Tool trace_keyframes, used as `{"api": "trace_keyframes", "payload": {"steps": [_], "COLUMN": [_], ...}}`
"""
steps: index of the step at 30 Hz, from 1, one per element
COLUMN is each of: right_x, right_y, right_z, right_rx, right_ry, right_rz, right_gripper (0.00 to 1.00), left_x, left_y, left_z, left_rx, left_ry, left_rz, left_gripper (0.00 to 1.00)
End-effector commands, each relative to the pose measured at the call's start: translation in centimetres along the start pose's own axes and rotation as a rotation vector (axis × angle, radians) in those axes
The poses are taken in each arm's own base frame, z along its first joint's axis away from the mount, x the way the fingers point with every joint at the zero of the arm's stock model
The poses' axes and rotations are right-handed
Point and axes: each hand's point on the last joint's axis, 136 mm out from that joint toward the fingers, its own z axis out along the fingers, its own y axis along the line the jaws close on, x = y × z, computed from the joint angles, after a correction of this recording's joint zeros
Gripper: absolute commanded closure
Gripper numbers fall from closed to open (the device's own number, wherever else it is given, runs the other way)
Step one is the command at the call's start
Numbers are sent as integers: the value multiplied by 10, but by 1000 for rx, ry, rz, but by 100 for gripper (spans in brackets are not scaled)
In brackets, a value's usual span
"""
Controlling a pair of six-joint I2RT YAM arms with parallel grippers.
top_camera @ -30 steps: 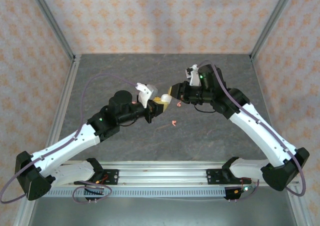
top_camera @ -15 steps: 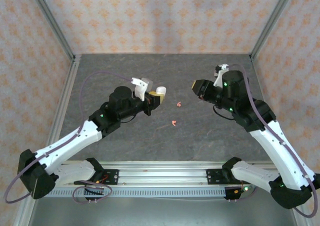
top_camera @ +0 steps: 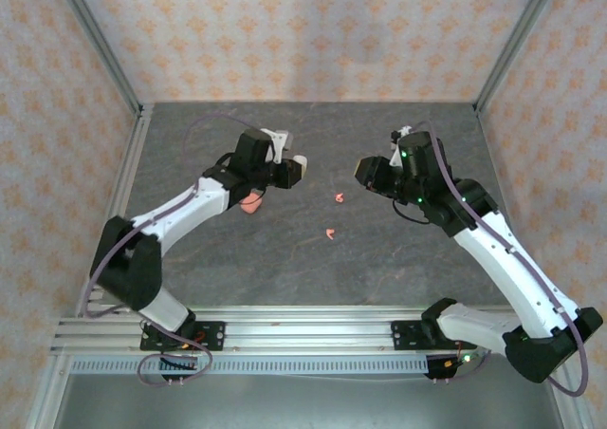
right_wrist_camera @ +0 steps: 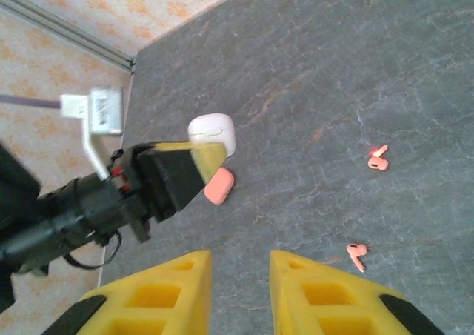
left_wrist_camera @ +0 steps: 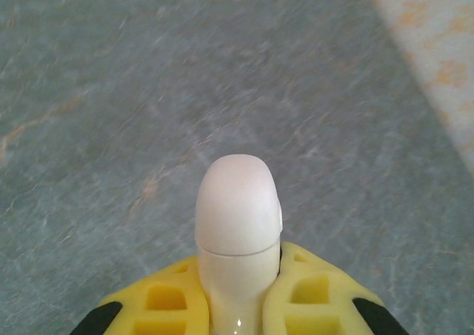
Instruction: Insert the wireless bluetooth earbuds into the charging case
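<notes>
Overhead and wrist views. The left claw (left_wrist_camera: pixel 238 272) is closed on the white case (left_wrist_camera: pixel 237 227), pinching it between two yellow pads (left_wrist_camera: pixel 315 294). The case's lower end is hidden between the pads and cut off by the bottom edge of the left wrist view. Its long axis runs straight out along the fingers, rounded end forward, and a thin seam crosses it just above the pads. The case is held above the grey table (top_camera: pixel 285 268); it does not touch the table.

The pink case (right_wrist_camera: pixel 219 185) lies on the table just below the left claw, one end covered by a fingertip in the right wrist view and shaded by the arm from overhead.

The two coral earbuds (right_wrist_camera: pixel 378 158) (right_wrist_camera: pixel 358 254) lie loose on the table between the arms, apart from each other and from both cases. The nearer one has its bud toward the far wall and its stem toward the camera. The other is too small to read.

The right claw (right_wrist_camera: pixel 241 294) hangs spread, its pads parted with nothing between them.
</notes>
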Motion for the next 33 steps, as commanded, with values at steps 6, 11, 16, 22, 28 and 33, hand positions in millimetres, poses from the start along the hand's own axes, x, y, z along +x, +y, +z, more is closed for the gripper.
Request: {"api": "trace_keyframes", "payload": {"steps": [6, 11, 16, 22, 28, 33], "right_x": [10, 20, 31, 31, 32, 35], "right_y": [-9, -13, -20, -20, -19, -22], "right_z": [36, 65, 83, 90, 95, 94], "right_rx": [0, 5, 3, -4, -15, -12], "right_ry": [82, 143, 178, 177, 177, 178], "right_rz": [65, 111, 163, 201, 236, 247], "right_gripper": [71, 70, 70, 70, 70, 70], "left_x": [25, 36, 44, 31, 10, 2], "left_y": [38, 75, 101, 110, 112, 125], "left_z": [57, 83, 92, 76, 44, 5], "left_rx": [-56, -151, -215, -278, -309, -415], "left_ry": [212, 275, 322, 313, 309, 317], "left_rz": [-125, -158, -165, -104, 14, 204], "left_gripper": [100, 100, 85, 61, 52, 47]}}
